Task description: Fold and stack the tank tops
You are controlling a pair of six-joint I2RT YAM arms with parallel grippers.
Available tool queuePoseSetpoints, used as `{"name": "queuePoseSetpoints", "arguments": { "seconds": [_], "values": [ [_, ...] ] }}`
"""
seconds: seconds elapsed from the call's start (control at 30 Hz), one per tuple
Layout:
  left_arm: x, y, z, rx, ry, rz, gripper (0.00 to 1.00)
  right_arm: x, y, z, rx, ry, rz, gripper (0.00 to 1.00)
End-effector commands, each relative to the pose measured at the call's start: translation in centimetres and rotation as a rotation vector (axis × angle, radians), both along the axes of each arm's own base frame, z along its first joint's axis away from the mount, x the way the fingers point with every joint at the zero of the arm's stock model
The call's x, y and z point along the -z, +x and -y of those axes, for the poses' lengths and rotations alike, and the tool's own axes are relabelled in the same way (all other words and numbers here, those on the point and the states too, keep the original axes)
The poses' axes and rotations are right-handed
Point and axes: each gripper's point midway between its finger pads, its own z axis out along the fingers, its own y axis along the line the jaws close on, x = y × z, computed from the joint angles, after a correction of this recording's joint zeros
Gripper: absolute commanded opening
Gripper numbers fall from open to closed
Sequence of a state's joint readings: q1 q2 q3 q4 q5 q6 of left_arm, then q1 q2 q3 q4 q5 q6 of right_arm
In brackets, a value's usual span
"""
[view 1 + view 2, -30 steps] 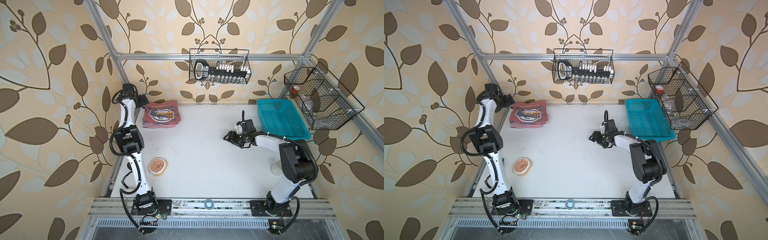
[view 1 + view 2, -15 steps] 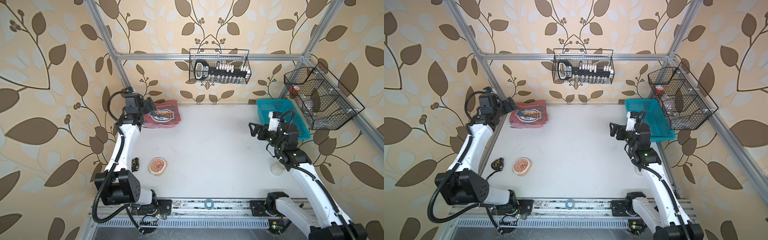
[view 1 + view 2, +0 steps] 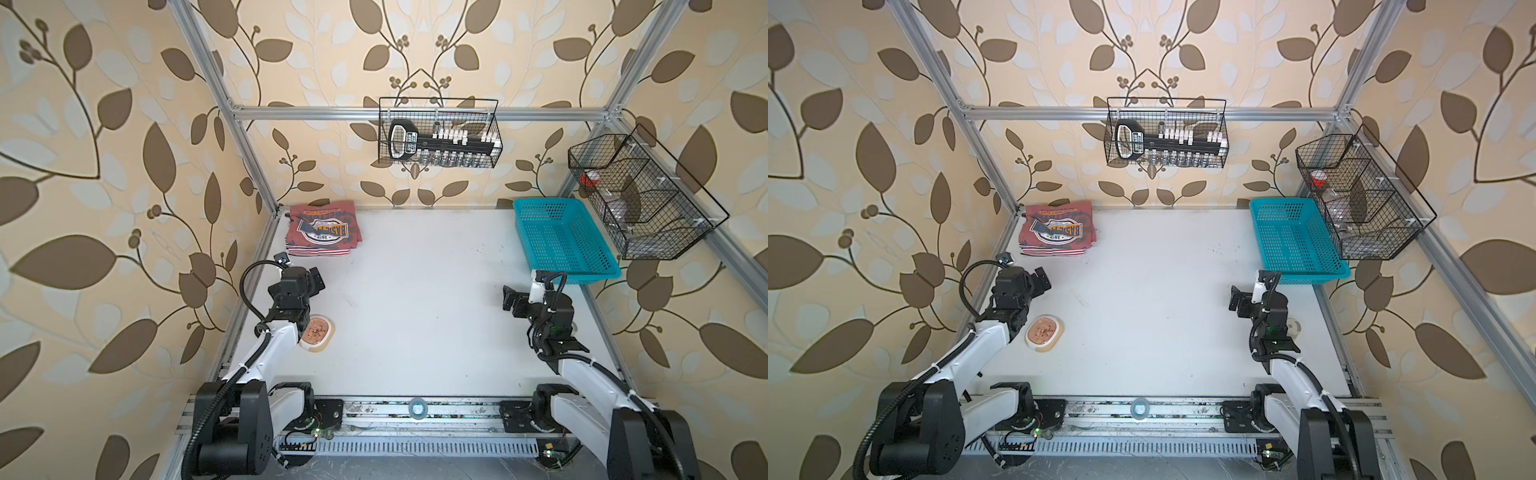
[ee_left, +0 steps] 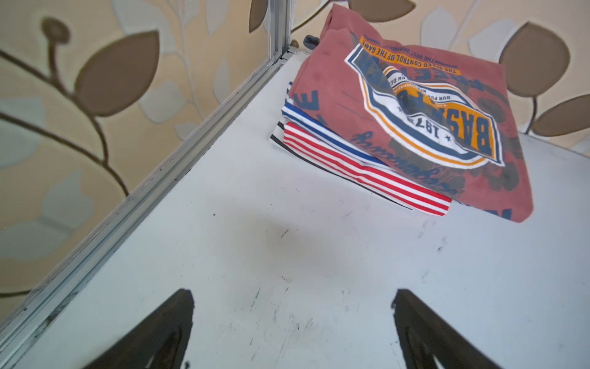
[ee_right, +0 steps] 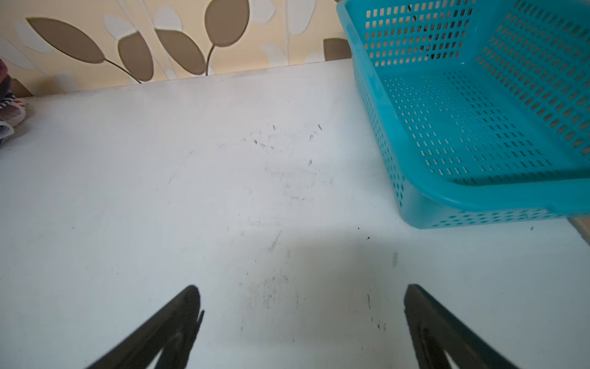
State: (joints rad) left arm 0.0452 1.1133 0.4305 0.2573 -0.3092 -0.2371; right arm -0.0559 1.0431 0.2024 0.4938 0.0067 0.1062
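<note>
Counter (image 3: 415,316): white, scuffed with dark marks.
Wire baskets: one (image 3: 438,133) hung on the back rail, another (image 3: 644,199) on the right wall.
Basket (image 3: 582,276): teal, perforated, at the counter's far right corner.
Stack (image 3: 323,230): at least four folded tops at the far left corner, close to the frame post.
Red top (image 4: 415,127): uppermost, badge print up, overhanging the others beneath.
Navy-striped top (image 4: 319,131): in the middle, only an edge showing.
Red-striped top (image 4: 367,174): above the lowest, a black-and-white-edged top.
Left tool (image 4: 292,294): jaws spread wide, gripping nothing, above the counter, aimed at the stack, apart from it.
Right tool (image 5: 302,288): jaws spread wide, gripping nothing, above the counter near the basket's near corner.
Dish (image 3: 1044,332): oval, pinkish, on the counter beside the left arm.
Tape roll (image 3: 417,407): on the front rail, between the arm bases.
</note>
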Motion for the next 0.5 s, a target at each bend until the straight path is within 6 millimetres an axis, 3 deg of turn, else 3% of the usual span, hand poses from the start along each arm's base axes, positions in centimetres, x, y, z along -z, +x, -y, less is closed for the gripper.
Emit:
{"name": "queuePoseSetpoints", "arguments": {
  "seconds": [0.0, 0.23, 0.37, 0.47],
  "values": [
    [-3.1, 2.0, -0.3, -0.003, 0.042, 0.204, 0.99, -3.2, 1.9, 0.0, -0.009, -0.002, 0.168, 1.0],
    [-1.8, 3.6, 0.6, 0.087, 0.085, 0.128, 0.99, -3.1, 2.2, 0.1, -0.018, -0.051, 0.246, 1.0],
    [0.8, 3.2, 0.9, 0.102, 0.097, 0.024, 0.99, -2.2, 2.8, -0.2, -0.033, -0.049, 0.244, 1.0],
    [2.6, 3.0, 1.2, 0.115, 0.1, 0.045, 0.99, -1.9, 3.2, -0.7, -0.048, -0.074, 0.218, 1.0]
  ]
}}
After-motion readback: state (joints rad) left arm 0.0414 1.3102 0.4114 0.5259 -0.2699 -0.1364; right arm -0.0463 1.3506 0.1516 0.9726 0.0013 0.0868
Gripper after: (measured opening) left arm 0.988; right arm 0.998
